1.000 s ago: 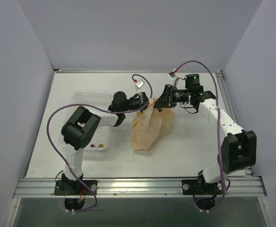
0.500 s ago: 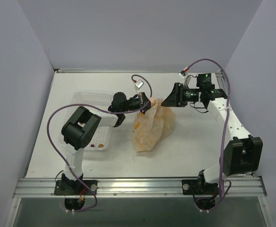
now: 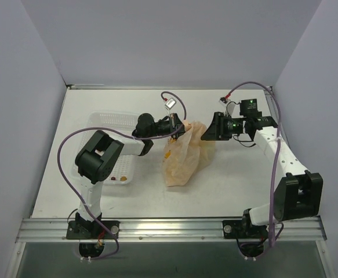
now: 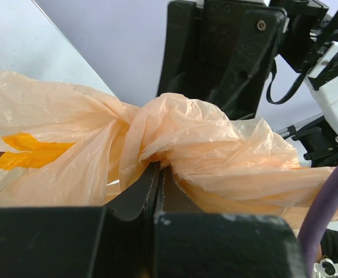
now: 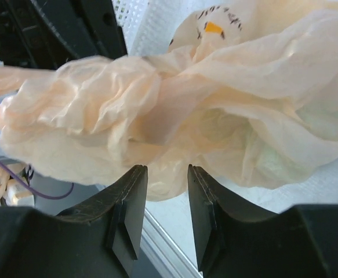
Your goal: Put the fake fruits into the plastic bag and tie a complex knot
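There are two arms and two pincers, one bag, and one tray. The fruits cannot be counted through the crinkled film.

Nearest, on the table (image 3: 232, 185), the peach-orange bag (image 3: 183, 159) lies slumped, its body reaching from the left pincer (image 3: 182, 128) towards the arm bases. A clear orange print shows on its film below that pincer, and the right wrist view shows a greenish tint inside. That tint is not clear enough to name as a fruit.

Left of the left pincer and nearer than it, the white mesh tray (image 3: 108, 124) holds a few tiny bits (image 3: 117, 178) in its near corner.

Further back, the bag's top is gathered into one twisted bunch. The left pincer (image 4: 160, 171) is clamped fully together on a fold of that bunch, with one banana print (image 4: 24, 150) on the film to its left. The right pincer (image 3: 203, 137) is just right of the bunch and faces the left one. Its jaws (image 5: 166, 174) are partly apart with nothing between them, and the bag (image 5: 215, 87) hangs just beyond the tips, not gripped.

A second ago the right pincer was pressed in at the bunch, close to the left pincer. Half a second ago it had drawn away to the right and further back. It now sits a little nearer to the bases again, pointing at the bag's right shoulder. That shoulder has puffed out rounder than before. The left pincer, the tray and the bits have not moved.
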Robot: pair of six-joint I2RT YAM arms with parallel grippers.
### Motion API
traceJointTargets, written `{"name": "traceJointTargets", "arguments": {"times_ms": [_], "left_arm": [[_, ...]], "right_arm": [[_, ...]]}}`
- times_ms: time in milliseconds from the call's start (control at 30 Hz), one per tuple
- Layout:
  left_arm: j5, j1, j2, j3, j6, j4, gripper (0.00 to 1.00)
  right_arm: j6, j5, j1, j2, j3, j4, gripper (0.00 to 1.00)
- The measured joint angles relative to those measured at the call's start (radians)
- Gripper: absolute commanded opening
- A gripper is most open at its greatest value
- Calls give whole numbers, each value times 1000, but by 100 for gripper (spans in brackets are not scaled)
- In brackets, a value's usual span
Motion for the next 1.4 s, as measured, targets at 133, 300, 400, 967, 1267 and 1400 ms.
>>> {"name": "traceJointTargets", "arguments": {"times_ms": [133,300,400,967,1267,1400], "left_arm": [[4,0,0,-13,0,12,0],[9,0,0,-23,0,15,0],[15,0,0,-24,-3,21,0],[13,0,3,-24,-25,87,0],[34,5,3,-54,-102,117,0],[50,5,3,-55,-103,120,0]], "right_arm": [[56,6,11,36,-6,104,37],[117,-9,41,73,-5,203,43],[142,-23,70,82,-5,238,47],[328,-39,138,124,-5,415,43],[326,-41,148,124,-11,433,65],[280,-35,149,118,-16,399,65]]}}
